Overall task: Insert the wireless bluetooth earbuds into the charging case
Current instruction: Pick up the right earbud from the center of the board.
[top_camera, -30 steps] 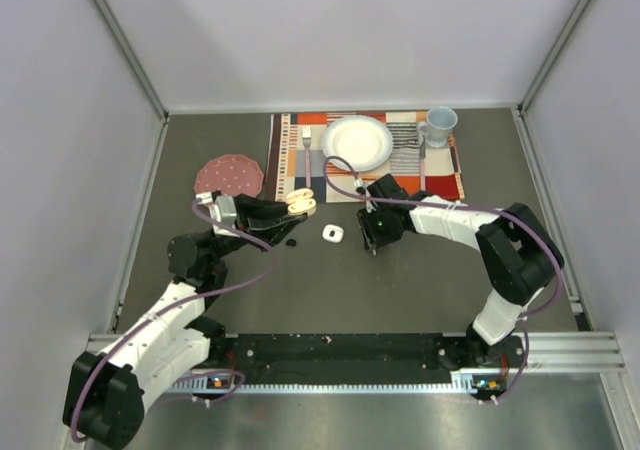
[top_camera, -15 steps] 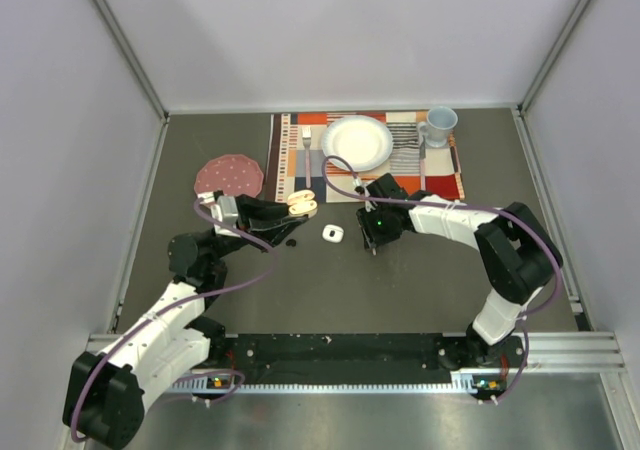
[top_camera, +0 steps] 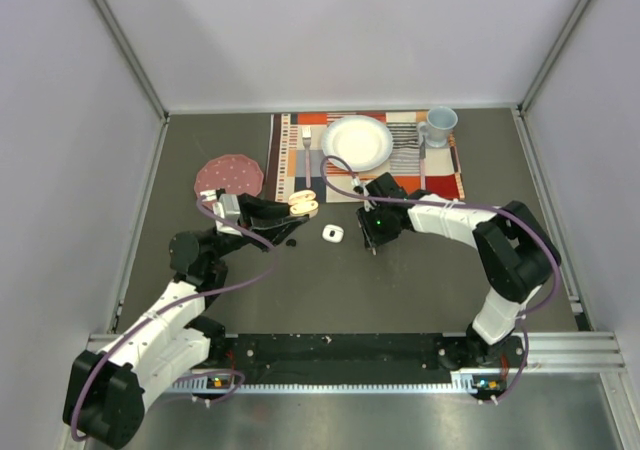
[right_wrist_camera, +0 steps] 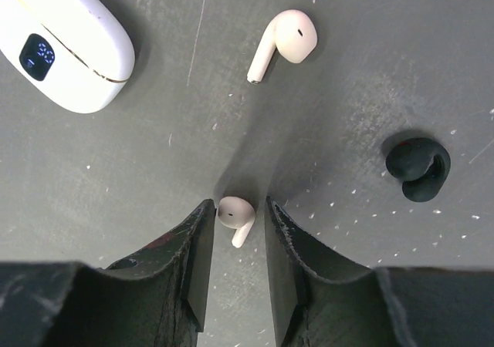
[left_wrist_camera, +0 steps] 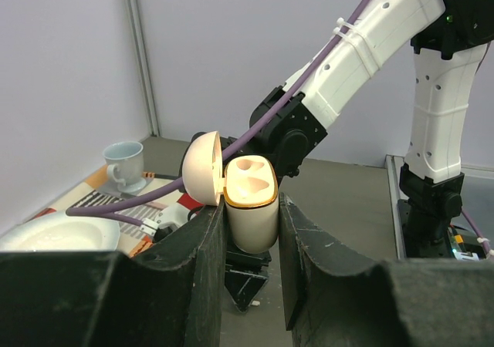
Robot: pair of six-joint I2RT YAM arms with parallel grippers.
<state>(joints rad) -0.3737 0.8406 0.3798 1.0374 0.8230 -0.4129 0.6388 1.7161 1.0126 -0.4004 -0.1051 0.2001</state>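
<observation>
Grey table (top_camera: 400,280) fills the white-walled cell, with a placemat (top_camera: 445,178), plate (top_camera: 357,140) and mug (top_camera: 438,123) at the far side, none of them part of the job. Left gripper (left_wrist_camera: 251,208) is clamped on the pink case (left_wrist_camera: 250,179), held upright with its lid flipped back. Both sockets look empty, so no bud has gone in. Right gripper (right_wrist_camera: 237,206) points straight down, its jaws apart on either side of a pink bud (right_wrist_camera: 236,213) lying on the table, not yet pinching it. A white case (right_wrist_camera: 65,42) lies shut nearby; whether it holds buds cannot be told. A second pink bud (right_wrist_camera: 284,42) and a black bud (right_wrist_camera: 417,168) lie loose. Judged from this, the work is near its start: each pink bud is left to pick, carry and seat
</observation>
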